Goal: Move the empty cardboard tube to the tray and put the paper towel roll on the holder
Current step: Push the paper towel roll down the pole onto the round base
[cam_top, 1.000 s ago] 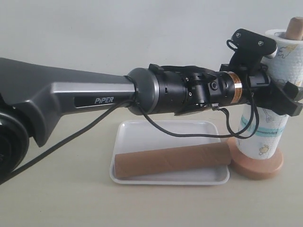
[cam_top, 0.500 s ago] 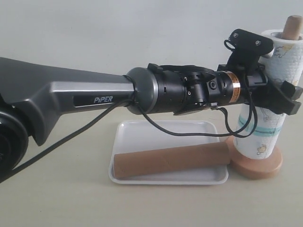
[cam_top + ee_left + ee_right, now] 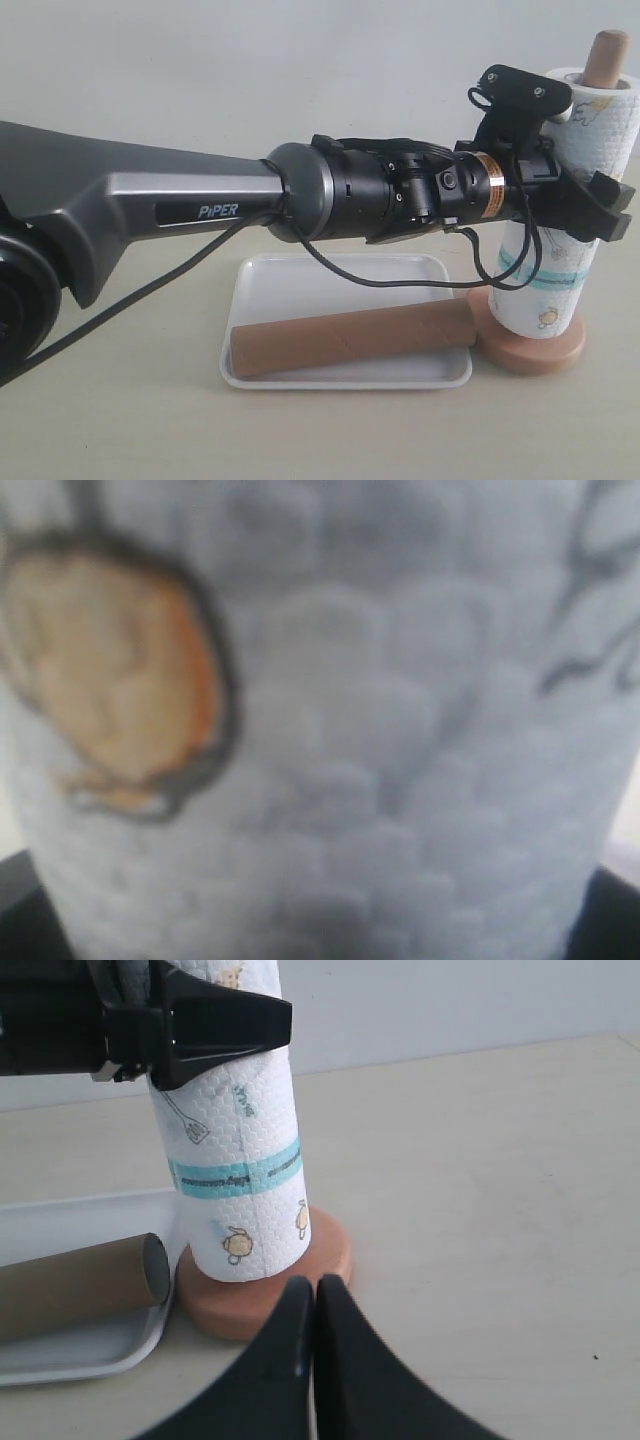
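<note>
Brown cardboard first: the empty cardboard tube (image 3: 350,340) lies flat in the tray (image 3: 340,272), along the long edge nearer the exterior camera. 1 end pokes over the tray's right rim, just beside the holder (image 3: 530,352). We judge that half of the task done.

The paper towel roll (image 3: 545,290) is threaded on the holder's post, whose rounded top shows above it. The roll leans slightly, and its lower end looks to rest on the round base.

The left gripper (image 3: 590,205) has its jaws spread wide and clamped on the roll's 2 sides at mid-height. The right gripper (image 3: 313,1295) is closed on nothing, held well above the tabletop.

What is left, we think, is only letting go and drawing back.
</note>
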Controlling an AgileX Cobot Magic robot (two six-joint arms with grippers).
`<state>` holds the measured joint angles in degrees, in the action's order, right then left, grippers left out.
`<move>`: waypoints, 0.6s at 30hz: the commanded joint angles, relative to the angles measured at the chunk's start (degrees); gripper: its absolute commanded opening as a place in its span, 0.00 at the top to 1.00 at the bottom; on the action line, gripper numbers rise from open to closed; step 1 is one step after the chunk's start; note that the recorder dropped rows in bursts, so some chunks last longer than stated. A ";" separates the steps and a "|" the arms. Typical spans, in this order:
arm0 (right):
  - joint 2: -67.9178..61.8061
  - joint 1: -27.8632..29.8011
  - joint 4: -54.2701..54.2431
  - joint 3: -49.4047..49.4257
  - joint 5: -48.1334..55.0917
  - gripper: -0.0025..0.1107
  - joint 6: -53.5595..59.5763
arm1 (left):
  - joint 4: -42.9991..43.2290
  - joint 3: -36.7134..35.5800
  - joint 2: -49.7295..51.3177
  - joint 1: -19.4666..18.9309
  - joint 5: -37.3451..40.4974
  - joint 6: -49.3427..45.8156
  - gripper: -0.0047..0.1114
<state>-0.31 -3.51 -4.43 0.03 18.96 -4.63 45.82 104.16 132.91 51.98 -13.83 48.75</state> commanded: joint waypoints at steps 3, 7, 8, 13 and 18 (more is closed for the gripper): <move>0.31 0.14 0.04 -0.03 -0.27 0.98 0.07 | -1.07 -0.14 -0.57 -0.09 -1.61 0.87 0.30; 0.31 0.14 0.04 -0.03 -0.27 0.98 0.07 | -0.95 -0.14 -0.57 -0.09 -1.16 0.30 0.30; 0.31 0.14 0.04 -0.03 -0.27 0.98 0.07 | -0.95 -0.14 -0.57 -0.09 -1.29 0.30 0.30; 0.31 0.14 0.04 -0.03 -0.27 0.98 0.07 | -1.07 -0.14 -0.57 -0.09 -1.68 0.47 0.30; 0.31 0.14 0.04 -0.03 -0.27 0.98 0.07 | -2.26 -0.14 -0.57 -0.09 -1.67 0.47 0.17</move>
<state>-0.31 -3.51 -4.43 0.03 18.96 -4.63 45.19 104.16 132.91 51.98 -14.25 48.75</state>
